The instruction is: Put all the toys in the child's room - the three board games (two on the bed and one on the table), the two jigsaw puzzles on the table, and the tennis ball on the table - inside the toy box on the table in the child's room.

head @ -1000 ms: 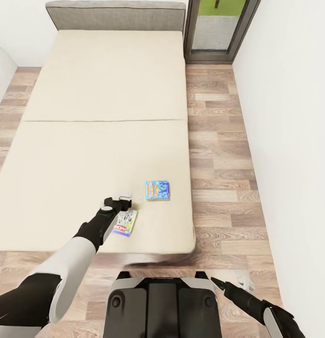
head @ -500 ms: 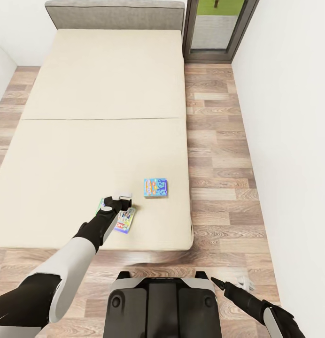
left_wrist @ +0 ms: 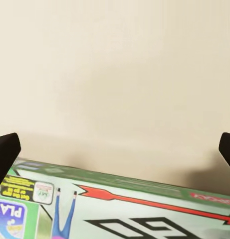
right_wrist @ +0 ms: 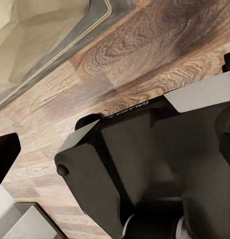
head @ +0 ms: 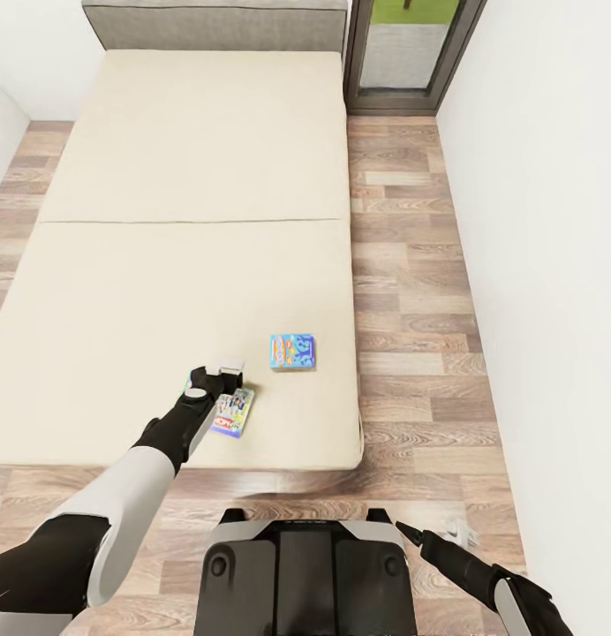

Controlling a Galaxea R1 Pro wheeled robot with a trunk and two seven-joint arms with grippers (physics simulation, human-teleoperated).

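Observation:
On the beige bed (head: pixel 164 265), near its front right corner, lie two board games. The blue-and-orange one (head: pixel 292 351) lies free. My left gripper (head: pixel 215 387) hovers just over the other, a green-edged printed box (head: pixel 234 413), and partly hides it. In the left wrist view that box (left_wrist: pixel 119 209) fills the near part, and the gripper (left_wrist: pixel 115 149) stands open with its fingertips (left_wrist: pixel 5 152) wide apart and nothing between them. My right gripper (head: pixel 410 533) hangs low beside my base, over the floor, with one finger (right_wrist: pixel 4 159) at the picture's edge.
A strip of wood-plank floor (head: pixel 411 291) runs between the bed and the white wall (head: pixel 553 265) on the right. A dark-framed glass door (head: pixel 403 53) stands at the far end. My base (head: pixel 305 574) is close to the bed's front edge.
The camera has shifted a little. My left gripper has moved slightly left and lower over the printed box, and a green edge of the box now shows left of the wrist.

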